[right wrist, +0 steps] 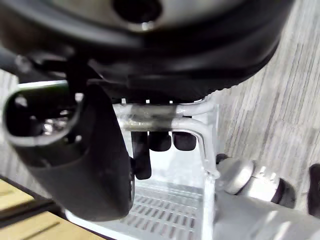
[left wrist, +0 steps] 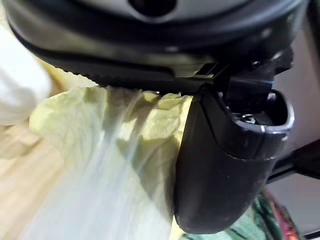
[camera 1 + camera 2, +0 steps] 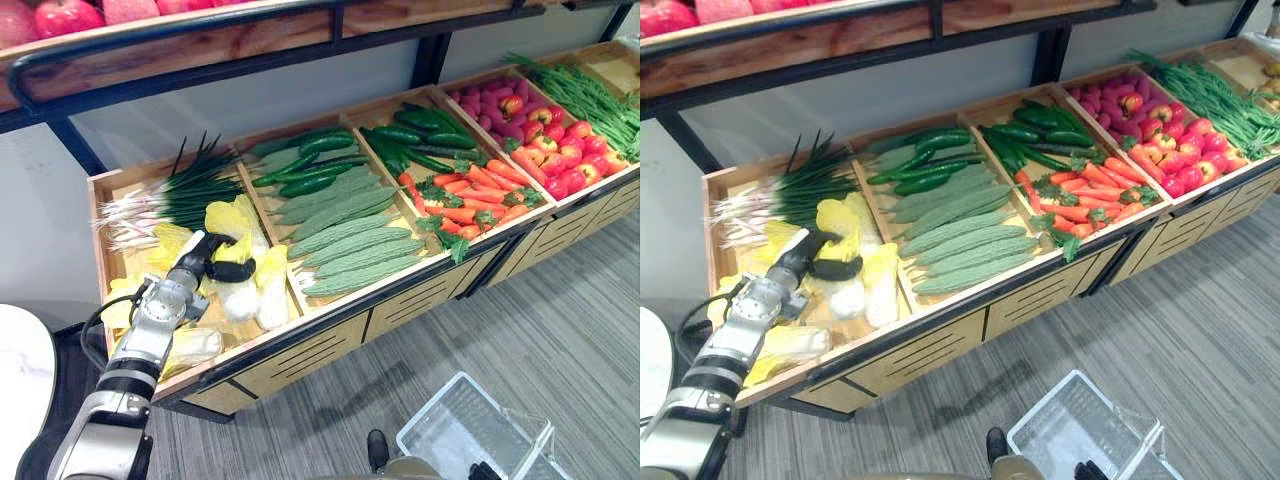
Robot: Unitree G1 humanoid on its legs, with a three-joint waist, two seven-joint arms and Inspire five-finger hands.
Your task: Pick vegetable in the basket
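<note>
Right hand (image 1: 87,165) grips the basket handle (image 1: 165,122); left hand (image 3: 200,258) clasps cabbage (image 3: 238,296).

The basket (image 3: 465,420) is cut off by the eye views' lower edge. The cabbage (image 2: 100,130) in the left hand (image 3: 200,258) blurs in the left wrist view, and the red fruit (image 3: 62,15) on the upper shelf (image 3: 200,45) is cropped at the top

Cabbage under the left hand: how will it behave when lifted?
The cabbage probably has loose, floppy yellow leaves that may tear or slip under the left hand; its thick white base looks firmer. Elongated shape, lying among others: likely to roll or sag if gripped at one end.
</note>
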